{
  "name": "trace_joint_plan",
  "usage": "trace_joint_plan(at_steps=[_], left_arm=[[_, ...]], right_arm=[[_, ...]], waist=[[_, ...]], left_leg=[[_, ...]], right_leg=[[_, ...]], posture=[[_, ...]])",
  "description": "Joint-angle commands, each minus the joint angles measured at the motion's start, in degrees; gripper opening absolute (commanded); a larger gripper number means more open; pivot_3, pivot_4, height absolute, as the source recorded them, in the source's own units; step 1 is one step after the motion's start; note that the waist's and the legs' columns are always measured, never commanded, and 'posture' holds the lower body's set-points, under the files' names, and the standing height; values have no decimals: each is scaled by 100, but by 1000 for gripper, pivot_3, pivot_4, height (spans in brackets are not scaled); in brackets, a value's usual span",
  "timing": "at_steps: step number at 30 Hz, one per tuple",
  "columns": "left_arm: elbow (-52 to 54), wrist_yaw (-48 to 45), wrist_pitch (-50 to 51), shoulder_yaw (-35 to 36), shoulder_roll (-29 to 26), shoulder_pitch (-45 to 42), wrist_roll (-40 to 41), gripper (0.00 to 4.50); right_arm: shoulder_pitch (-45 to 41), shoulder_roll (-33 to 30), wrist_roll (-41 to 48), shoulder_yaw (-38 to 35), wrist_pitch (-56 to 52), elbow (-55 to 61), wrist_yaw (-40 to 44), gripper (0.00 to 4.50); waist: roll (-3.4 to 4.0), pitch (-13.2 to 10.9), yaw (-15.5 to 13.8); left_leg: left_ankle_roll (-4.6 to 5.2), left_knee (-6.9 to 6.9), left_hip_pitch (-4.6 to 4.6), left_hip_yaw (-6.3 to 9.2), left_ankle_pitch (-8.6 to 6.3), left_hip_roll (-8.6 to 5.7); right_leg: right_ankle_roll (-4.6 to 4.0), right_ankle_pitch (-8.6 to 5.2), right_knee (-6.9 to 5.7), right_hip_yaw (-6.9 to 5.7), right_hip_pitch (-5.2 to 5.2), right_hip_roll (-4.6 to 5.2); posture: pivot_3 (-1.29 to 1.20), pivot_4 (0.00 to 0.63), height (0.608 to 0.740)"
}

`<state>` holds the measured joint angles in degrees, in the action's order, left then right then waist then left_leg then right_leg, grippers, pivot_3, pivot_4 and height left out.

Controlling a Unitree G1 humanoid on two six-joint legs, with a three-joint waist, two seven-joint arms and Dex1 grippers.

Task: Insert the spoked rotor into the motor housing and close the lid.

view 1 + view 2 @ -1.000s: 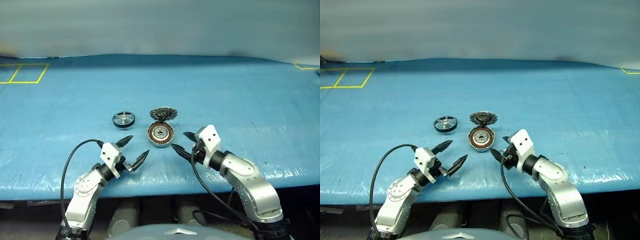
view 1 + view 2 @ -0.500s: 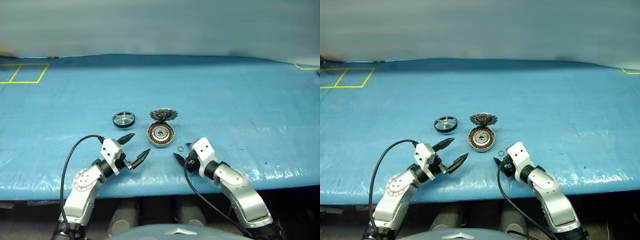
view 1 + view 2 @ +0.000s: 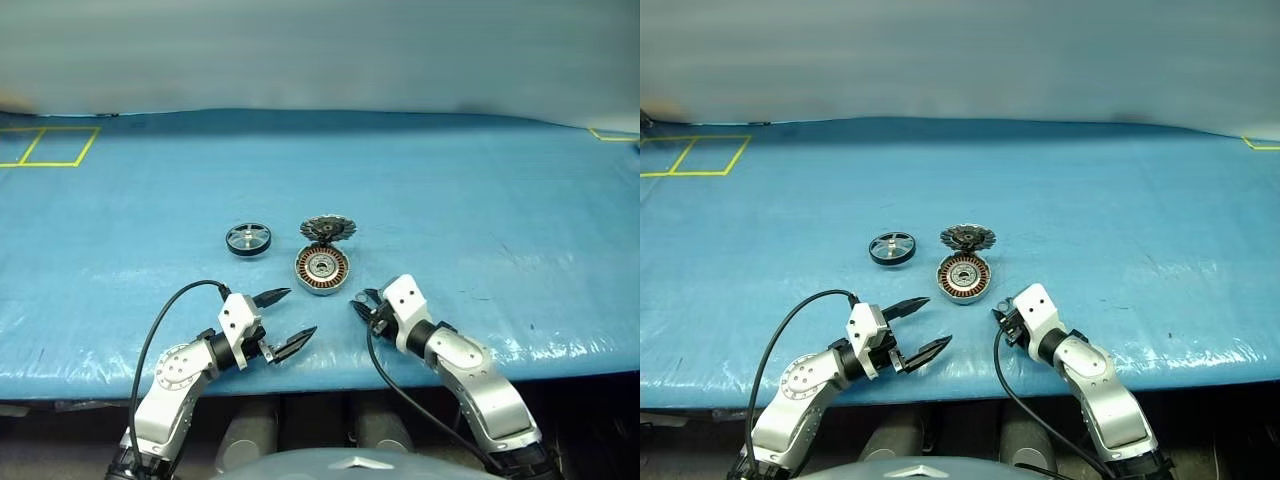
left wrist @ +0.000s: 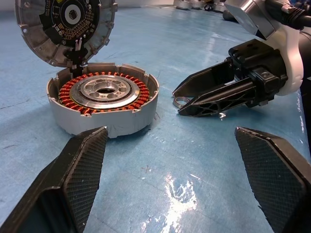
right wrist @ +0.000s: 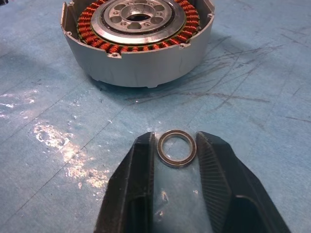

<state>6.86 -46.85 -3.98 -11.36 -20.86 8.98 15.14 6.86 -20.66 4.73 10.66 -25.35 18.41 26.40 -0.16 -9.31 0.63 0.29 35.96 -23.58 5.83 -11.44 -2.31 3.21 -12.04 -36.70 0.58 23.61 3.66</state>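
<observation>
Black right end effector (image 5: 177,145) low, pinching ring (image 5: 177,148).

Motor housing (image 5: 138,58): matt silver cast metal wall, glossy copper-red windings, machined bright hub. Lid (image 4: 65,29): dull grey ribbed metal with a dark centre. Small ring (image 5: 177,147): smooth polished metal. Pincer fingers (image 4: 73,179): black plastic, finely textured pads. Desk (image 3: 480,200): blue sheet cover, scuffed, scratched and slightly glossy.
</observation>
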Motion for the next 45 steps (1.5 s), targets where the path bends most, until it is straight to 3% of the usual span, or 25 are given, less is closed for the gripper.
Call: trace_joint_plan(at_steps=[1, 19, 28, 45], left_arm=[[127, -77, 1, -30, -48, -45, 25, 4500], [125, 445, -175, 469, 196, -147, 97, 4500], [94, 543, -174, 444, 245, -184, 16, 4500], [741, 852, 123, 378, 210, 80, -67, 4500]], right_arm=[[98, -103, -25, -47, -127, -52, 10, 660], [-652, 23, 900, -76, -820, 1726, 247, 660], [-1701, 414, 455, 472, -542, 187, 74, 660], [-2120, 651, 204, 552, -251, -993, 121, 660]], waist=[[0, 0, -1], [4, -4, 4], [4, -4, 5], [4, -4, 18]], left_leg=[[0, 0, 0, 1, 0, 0], [1, 0, -6, 2, 1, 0], [2, -2, -3, 0, 2, -2], [4, -2, -1, -1, 2, -2]], right_leg=[[0, 0, 0, 0, 0, 0], [1, 0, -1, -2, 5, -3], [0, 1, -3, -2, 6, -6], [1, 2, -5, 0, 6, -8]], posture=[[0, 150, 740], [0, 150, 740], [0, 150, 740], [0, 150, 740]])
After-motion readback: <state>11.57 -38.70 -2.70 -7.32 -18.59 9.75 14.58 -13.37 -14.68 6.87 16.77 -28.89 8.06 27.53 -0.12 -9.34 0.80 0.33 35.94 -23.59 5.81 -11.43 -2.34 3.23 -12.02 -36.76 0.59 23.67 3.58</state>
